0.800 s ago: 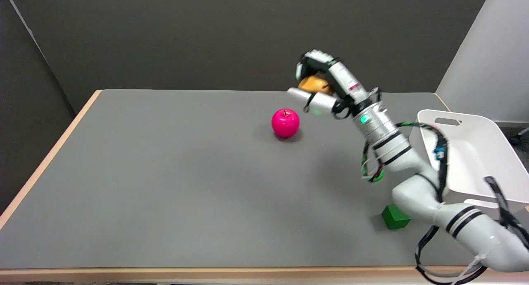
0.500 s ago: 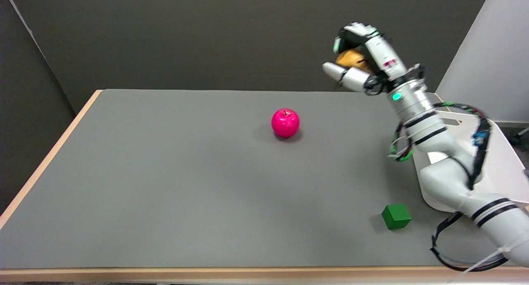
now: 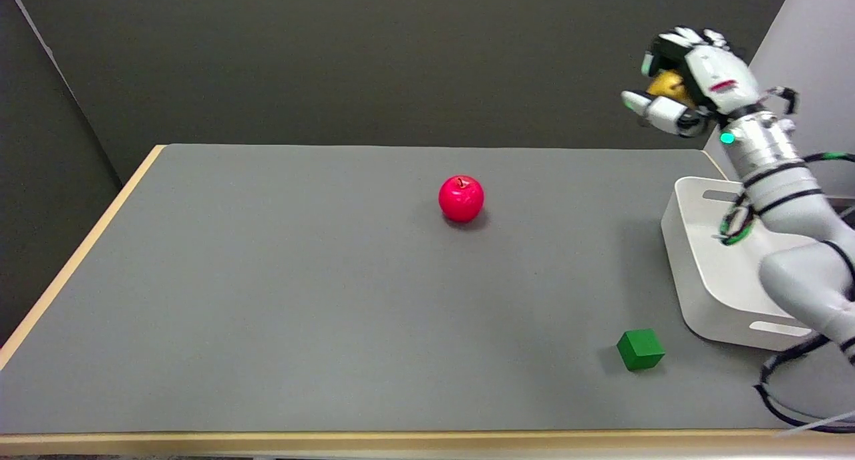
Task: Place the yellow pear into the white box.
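My right hand (image 3: 688, 79) is raised high at the far right of the head view, above the table's back right corner. It grips the yellow pear (image 3: 668, 85), of which only a small patch shows between the curled fingers. The white box (image 3: 701, 273) stands on the table at the right edge, below and slightly nearer than the hand, and my forearm crosses over its opening.
A red apple (image 3: 461, 198) sits near the middle of the grey table (image 3: 267, 280). A green cube (image 3: 640, 349) lies near the front, just left of the box. A pale wall panel rises behind the hand at the right.
The hand has carried the pear up and to the right, from above the apple's far side to high over the table's right end near the box. The apple and cube stayed put.
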Action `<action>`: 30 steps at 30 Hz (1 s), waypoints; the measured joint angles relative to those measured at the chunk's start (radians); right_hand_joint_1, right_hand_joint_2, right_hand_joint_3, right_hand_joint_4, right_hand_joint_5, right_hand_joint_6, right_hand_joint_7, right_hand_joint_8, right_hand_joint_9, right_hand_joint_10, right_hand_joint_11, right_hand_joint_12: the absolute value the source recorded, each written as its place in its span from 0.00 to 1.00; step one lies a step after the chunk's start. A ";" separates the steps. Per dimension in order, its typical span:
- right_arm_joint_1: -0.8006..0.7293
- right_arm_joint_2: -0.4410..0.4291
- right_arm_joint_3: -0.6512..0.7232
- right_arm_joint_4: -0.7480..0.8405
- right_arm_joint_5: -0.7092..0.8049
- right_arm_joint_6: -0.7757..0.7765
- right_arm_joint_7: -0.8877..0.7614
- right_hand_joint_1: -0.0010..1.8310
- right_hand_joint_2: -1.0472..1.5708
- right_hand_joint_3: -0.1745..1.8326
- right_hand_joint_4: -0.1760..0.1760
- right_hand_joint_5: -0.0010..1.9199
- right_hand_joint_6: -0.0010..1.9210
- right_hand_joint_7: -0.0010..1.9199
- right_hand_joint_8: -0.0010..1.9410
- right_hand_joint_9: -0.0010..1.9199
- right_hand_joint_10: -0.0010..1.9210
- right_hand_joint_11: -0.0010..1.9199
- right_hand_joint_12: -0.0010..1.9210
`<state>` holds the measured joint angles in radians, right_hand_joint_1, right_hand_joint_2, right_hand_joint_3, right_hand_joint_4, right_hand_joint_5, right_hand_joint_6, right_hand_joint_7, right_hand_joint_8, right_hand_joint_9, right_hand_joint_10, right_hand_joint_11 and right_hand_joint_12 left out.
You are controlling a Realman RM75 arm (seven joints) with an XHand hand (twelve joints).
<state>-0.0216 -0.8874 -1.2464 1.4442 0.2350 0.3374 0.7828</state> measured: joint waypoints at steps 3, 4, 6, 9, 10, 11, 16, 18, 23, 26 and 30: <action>-0.042 0.002 0.058 -0.004 0.000 -0.024 -0.029 0.66 0.94 0.15 0.00 0.25 1.00 0.11 1.00 0.18 1.00 0.00 1.00; -0.059 0.002 0.080 -0.007 0.000 -0.031 -0.039 0.66 0.94 0.15 0.00 0.25 1.00 0.11 1.00 0.18 1.00 0.00 1.00; -0.089 0.000 0.117 -0.013 0.000 -0.043 -0.055 0.66 0.94 0.14 0.00 0.25 1.00 0.11 1.00 0.18 1.00 0.00 1.00; -0.134 -0.008 0.168 -0.028 0.000 -0.060 -0.078 0.66 0.94 0.15 0.00 0.25 1.00 0.11 1.00 0.18 1.00 0.00 1.00; -0.146 -0.011 0.182 -0.033 0.000 -0.064 -0.085 0.66 0.94 0.15 0.00 0.25 1.00 0.11 1.00 0.18 1.00 0.00 1.00; -0.159 -0.014 0.195 -0.039 0.000 -0.068 -0.092 0.66 0.94 0.15 0.00 0.25 1.00 0.11 1.00 0.18 1.00 0.00 1.00; -0.210 -0.028 0.244 -0.073 0.001 -0.084 -0.121 0.66 0.94 0.15 0.00 0.25 1.00 0.11 1.00 0.18 1.00 0.00 1.00; -0.226 -0.034 0.256 -0.085 0.001 -0.088 -0.129 0.66 0.94 0.15 0.00 0.25 1.00 0.11 1.00 0.18 1.00 0.00 1.00; -0.257 -0.045 0.274 -0.112 0.004 -0.096 -0.146 0.66 0.94 0.15 0.00 0.25 1.00 0.11 1.00 0.18 1.00 0.00 1.00; -0.269 -0.050 0.276 -0.124 0.008 -0.097 -0.152 0.66 0.94 0.15 0.00 0.25 1.00 0.12 1.00 0.18 1.00 0.00 1.00; -0.282 -0.056 0.275 -0.142 0.033 -0.092 -0.157 0.66 0.95 0.13 0.00 0.25 1.00 0.11 1.00 0.18 1.00 0.00 1.00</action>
<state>-0.3036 -0.9436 -0.9715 1.3023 0.2676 0.2451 0.6256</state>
